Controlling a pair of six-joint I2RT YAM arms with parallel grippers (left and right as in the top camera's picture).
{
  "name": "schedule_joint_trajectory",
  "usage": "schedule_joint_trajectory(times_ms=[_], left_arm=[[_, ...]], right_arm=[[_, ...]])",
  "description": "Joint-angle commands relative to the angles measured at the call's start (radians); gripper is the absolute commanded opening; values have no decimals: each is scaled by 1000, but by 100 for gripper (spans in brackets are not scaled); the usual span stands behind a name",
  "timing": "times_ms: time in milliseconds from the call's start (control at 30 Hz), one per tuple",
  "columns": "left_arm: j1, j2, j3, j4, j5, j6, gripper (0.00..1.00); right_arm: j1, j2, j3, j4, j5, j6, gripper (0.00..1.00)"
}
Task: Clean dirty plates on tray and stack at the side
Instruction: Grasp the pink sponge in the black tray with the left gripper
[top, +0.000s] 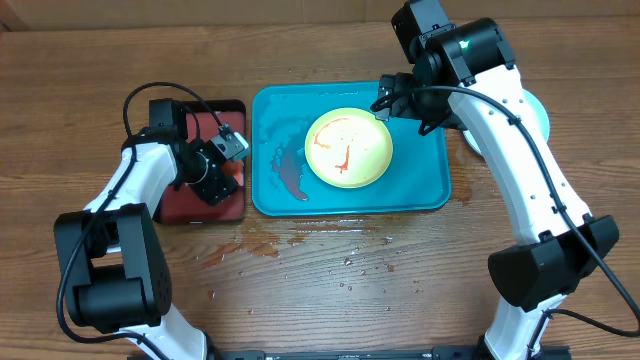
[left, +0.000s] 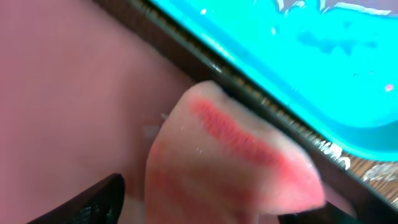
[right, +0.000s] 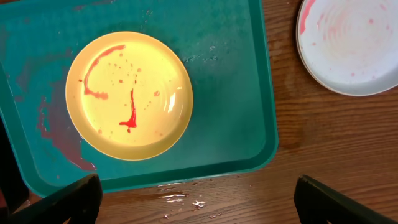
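A yellow-green plate (top: 348, 148) streaked with red sauce lies in the turquoise tray (top: 425, 185); it also shows in the right wrist view (right: 129, 94). My right gripper (top: 402, 100) is open and empty, high over the tray's far right corner; its fingers (right: 199, 205) frame the tray's rim and the wood. A white plate (right: 351, 43) with faint red smears lies on the wood right of the tray. A pale blue edge (top: 541, 115) shows behind my right arm. My left gripper (top: 215, 175) is closing on a pink-stained sponge (left: 230, 155).
The sponge rests in the small black-rimmed tray (top: 195, 205) with a reddish inside (left: 74, 93), left of the turquoise tray (left: 298, 62). A red-brown smear (top: 290, 175) marks the turquoise tray's left part. Water drops and a wet patch (top: 300, 245) lie on the wood in front.
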Motion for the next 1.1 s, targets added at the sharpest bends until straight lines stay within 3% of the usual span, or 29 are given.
schedule_joint_trajectory(times_ms=[0, 233, 467, 667, 800, 967, 1067], left_arm=[[5, 14, -9, 11, 83, 22, 75], [5, 28, -9, 46, 92, 22, 68], [5, 35, -9, 46, 91, 21, 43], [5, 36, -9, 47, 89, 21, 28], [5, 36, -9, 46, 79, 8, 4], [5, 35, 0, 58, 58, -90, 4], [5, 33, 32, 52, -13, -217, 4]], right_arm=[[-3, -35, 26, 5, 3, 0, 100], [-3, -35, 26, 5, 1, 0, 100], [-3, -35, 26, 5, -2, 0, 100], [-3, -35, 26, 5, -5, 0, 100], [-3, -35, 26, 5, -5, 0, 100], [-3, -35, 26, 5, -5, 0, 100], [-3, -35, 26, 5, -5, 0, 100]])
